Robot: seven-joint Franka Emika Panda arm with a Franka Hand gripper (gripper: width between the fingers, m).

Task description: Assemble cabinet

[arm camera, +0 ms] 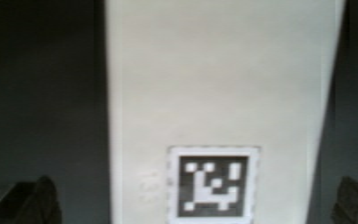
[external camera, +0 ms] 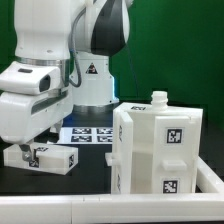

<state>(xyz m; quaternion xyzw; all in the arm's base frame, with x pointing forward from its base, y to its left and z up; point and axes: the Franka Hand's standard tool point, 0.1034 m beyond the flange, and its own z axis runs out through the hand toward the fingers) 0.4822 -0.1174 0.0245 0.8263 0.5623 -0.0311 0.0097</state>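
**Q:** Where is the cabinet?

**A:** The cabinet body (external camera: 160,145) stands on the counter (external camera: 92,172) at the exterior view's right. A loose white slab (external camera: 48,157) lies at the left, well apart from it. The marker board (external camera: 90,135) lies behind, between them.

**Q:** And your pincer?

**A:** My pincer (arm camera: 190,195) is released, with one finger (arm camera: 25,202) on either side of the slab. The wrist view is blurred, so I cannot tell whether either finger touches it.
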